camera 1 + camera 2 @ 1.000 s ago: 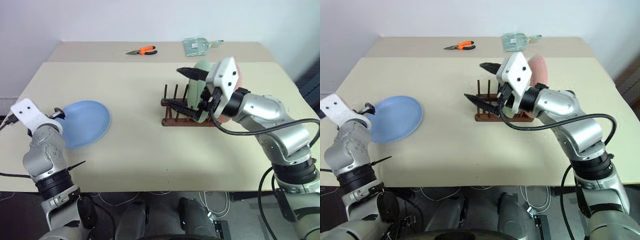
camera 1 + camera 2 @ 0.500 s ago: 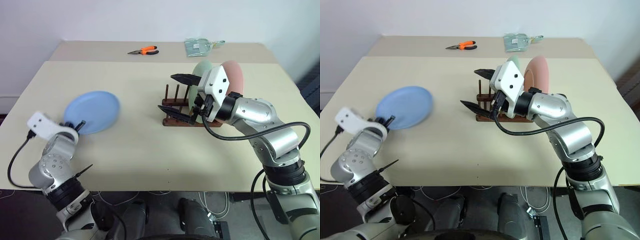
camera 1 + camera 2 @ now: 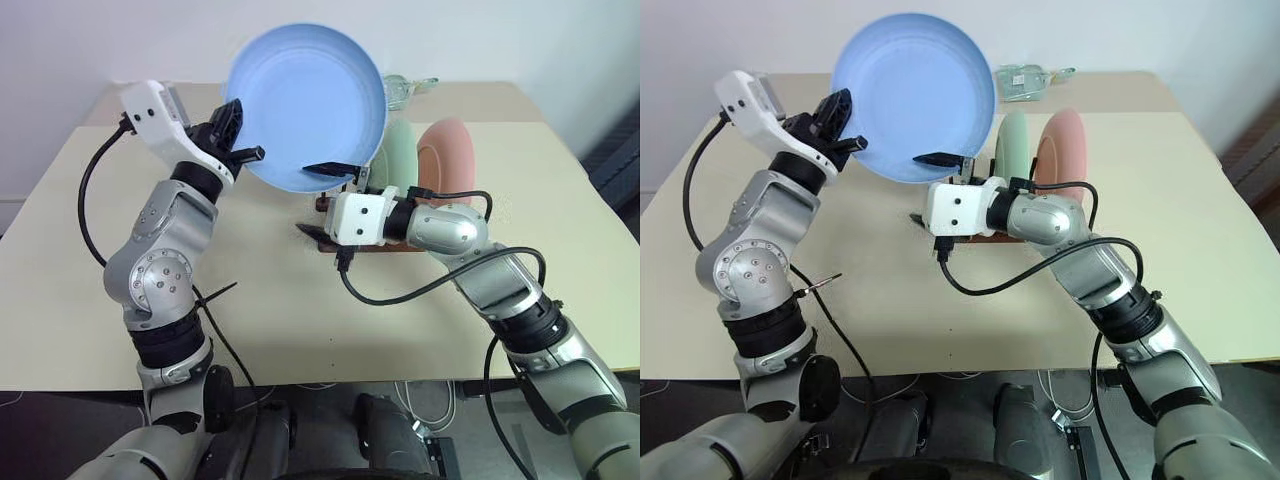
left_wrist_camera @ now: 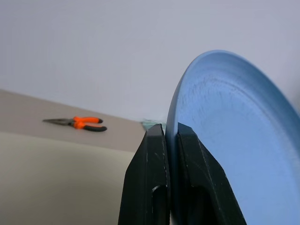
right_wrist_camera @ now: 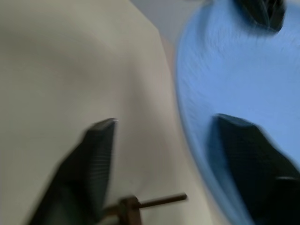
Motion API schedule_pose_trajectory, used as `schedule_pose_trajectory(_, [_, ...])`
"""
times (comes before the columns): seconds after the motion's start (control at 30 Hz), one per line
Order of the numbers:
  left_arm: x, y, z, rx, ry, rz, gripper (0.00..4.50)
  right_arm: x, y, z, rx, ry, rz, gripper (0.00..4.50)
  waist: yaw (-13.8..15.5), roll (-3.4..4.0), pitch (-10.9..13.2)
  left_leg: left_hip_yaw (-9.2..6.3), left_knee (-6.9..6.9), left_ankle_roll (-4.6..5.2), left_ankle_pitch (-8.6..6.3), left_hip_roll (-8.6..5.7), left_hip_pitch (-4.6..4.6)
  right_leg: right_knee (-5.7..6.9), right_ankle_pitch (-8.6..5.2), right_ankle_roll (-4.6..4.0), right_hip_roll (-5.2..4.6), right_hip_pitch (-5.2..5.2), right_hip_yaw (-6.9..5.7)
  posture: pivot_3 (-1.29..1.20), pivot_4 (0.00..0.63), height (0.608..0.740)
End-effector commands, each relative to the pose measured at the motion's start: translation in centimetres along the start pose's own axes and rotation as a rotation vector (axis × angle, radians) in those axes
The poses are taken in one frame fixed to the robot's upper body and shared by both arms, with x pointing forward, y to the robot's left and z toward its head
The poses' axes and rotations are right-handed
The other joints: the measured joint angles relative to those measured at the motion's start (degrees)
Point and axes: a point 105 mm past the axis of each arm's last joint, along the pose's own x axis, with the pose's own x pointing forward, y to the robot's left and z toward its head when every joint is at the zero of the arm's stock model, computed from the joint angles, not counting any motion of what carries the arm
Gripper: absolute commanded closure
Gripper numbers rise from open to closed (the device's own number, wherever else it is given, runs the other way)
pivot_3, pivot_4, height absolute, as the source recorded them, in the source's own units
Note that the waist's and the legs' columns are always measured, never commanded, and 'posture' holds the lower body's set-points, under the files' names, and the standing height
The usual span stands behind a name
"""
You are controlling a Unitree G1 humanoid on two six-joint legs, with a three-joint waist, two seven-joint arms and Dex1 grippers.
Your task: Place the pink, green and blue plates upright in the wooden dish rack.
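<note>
Blue plate (image 3: 310, 105): round, matte, shallow, held upright at its rim.

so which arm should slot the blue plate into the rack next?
Right, probably. The left tool is already shut on the blue plate's rim, holding it upright above the rack. The right tool is open around the plate's lower edge, about to take it over.

blue plate (image 3: 306, 105) raised upright, pink plate (image 3: 452, 150), green plate (image 3: 400, 152) racked
</note>
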Motion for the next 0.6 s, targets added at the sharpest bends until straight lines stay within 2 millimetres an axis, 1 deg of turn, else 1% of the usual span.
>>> schedule_pose_trajectory(0.03, [-0.4,-0.9,1.6,0.007,-0.059,-0.055,4.50,0.0,-1.3,1.1,-0.069,-0.038,-0.053,2.75,-0.08,0.01,0.00,-0.01,0.00,0.00,0.00,0.00,0.00,0.00,0.00,0.00,0.00,0.00,0.00,0.00,0.150,0.740])
schedule_pose_trajectory(0.1, [-0.6,-1.0,1.8,-0.021,-0.074,-0.074,4.50,0.0,-1.4,1.2,-0.090,-0.040,-0.057,3.67,-0.05,0.01,0.00,-0.01,0.00,0.00,0.00,0.00,0.01,0.00,0.00,0.00,0.01,0.00,0.00,0.00,0.150,0.740])
schedule_pose_trajectory(0.13, [-0.7,-1.1,2.0,-0.032,-0.085,-0.083,3.78,0.0,-1.4,1.3,-0.098,-0.041,-0.060,4.23,-0.06,0.01,0.00,-0.02,0.00,0.00,0.00,0.00,0.01,0.00,0.00,0.00,0.01,0.01,0.00,0.00,0.150,0.740])
schedule_pose_trajectory(0.17, [-0.7,-1.1,2.1,-0.038,-0.092,-0.087,3.46,0.0,-1.4,1.3,-0.102,-0.042,-0.063,4.50,-0.05,0.00,0.00,-0.02,0.00,0.00,0.00,0.00,0.01,0.00,0.00,0.00,0.01,0.01,0.00,0.00,0.150,0.740])
schedule_pose_trajectory(0.2, [-0.7,-0.9,2.6,-0.071,-0.117,-0.077,2.97,0.0,-1.4,1.4,-0.112,-0.046,-0.070,4.50,-0.05,0.00,0.01,-0.02,0.00,0.00,0.00,0.00,0.01,0.00,0.00,0.00,0.01,0.01,0.00,0.00,0.150,0.740])
schedule_pose_trajectory(0.23, [-0.7,-0.1,3.7,-0.117,-0.176,-0.037,2.46,0.1,-1.6,1.7,-0.120,-0.058,-0.079,4.50,0.02,0.01,0.01,-0.02,0.00,-0.01,0.01,0.00,0.00,0.00,0.00,0.00,0.01,0.01,0.00,0.00,0.150,0.740])
schedule_pose_trajectory(0.27, [-0.7,1.1,5.0,-0.165,-0.246,0.014,1.93,0.2,-1.8,2.0,-0.127,-0.069,-0.087,4.50,0.05,-0.05,0.03,-0.02,0.01,-0.01,0.01,-0.01,0.01,0.00,0.00,0.00,0.00,0.02,0.01,0.00,0.150,0.740])
schedule_pose_trajectory(0.3, [-0.9,2.7,6.4,-0.203,-0.318,0.083,1.52,0.2,-1.9,2.3,-0.129,-0.087,-0.096,4.50,0.06,-0.10,0.08,-0.05,0.01,-0.02,0.01,0.00,0.00,0.00,0.00,-0.01,0.00,0.02,0.00,0.00,0.150,0.740])
schedule_pose_trajectory(0.37, [-1.6,5.2,8.1,-0.187,-0.400,0.181,1.52,0.1,-2.2,2.9,-0.113,-0.123,-0.116,4.50,-0.24,-0.11,0.08,-0.07,-0.01,-0.07,0.04,0.00,0.01,0.01,0.01,-0.01,0.02,0.00,-0.01,0.00,0.150,0.740])
schedule_pose_trajectory(0.4, [-1.9,6.2,8.4,-0.109,-0.403,0.214,1.52,-0.1,-2.6,3.5,-0.074,-0.160,-0.139,4.50,-0.31,-0.10,0.08,-0.04,-0.06,-0.08,0.05,0.02,0.06,0.00,0.01,-0.01,0.03,0.00,0.00,0.00,0.150,0.740])
schedule_pose_trajectory(0.43, [-2.1,6.7,8.3,-0.012,-0.384,0.228,1.52,-0.3,-3.0,4.0,-0.029,-0.195,-0.161,4.50,-0.41,-0.10,0.08,-0.02,-0.13,-0.10,0.06,0.02,0.09,0.00,0.00,-0.01,0.03,-0.01,0.02,0.00,0.150,0.740])
schedule_pose_trajectory(0.5, [-2.4,7.0,6.5,0.210,-0.277,0.192,1.52,-1.0,-4.5,5.6,0.142,-0.301,-0.226,4.50,-0.37,-0.08,0.07,0.01,-0.36,-0.19,0.12,0.02,0.15,0.00,0.01,-0.02,0.04,-0.07,0.09,0.00,0.150,0.740])
schedule_pose_trajectory(0.53, [-2.7,7.0,5.1,0.287,-0.215,0.153,1.52,-1.5,-5.4,6.3,0.248,-0.359,-0.255,4.50,-0.25,-0.11,0.05,0.02,-0.49,-0.37,0.24,0.01,0.18,0.01,0.01,-0.04,0.04,-0.09,0.13,0.00,0.150,0.740])
schedule_pose_trajectory(0.57, [-3.1,7.0,3.7,0.340,-0.162,0.117,1.52,-1.9,-6.0,6.9,0.347,-0.412,-0.272,4.50,-0.03,-0.11,0.05,0.00,-0.60,-0.49,0.32,0.01,0.19,0.00,0.02,-0.05,0.05,-0.14,0.13,0.00,0.150,0.740])
schedule_pose_trajectory(0.6, [-3.6,7.2,1.8,0.366,-0.096,0.085,1.52,-2.4,-6.7,7.5,0.484,-0.474,-0.284,4.50,0.17,-0.13,0.04,-0.05,-0.61,-0.50,0.32,0.01,0.17,0.01,0.03,-0.07,0.05,-0.13,0.11,0.00,0.150,0.740])
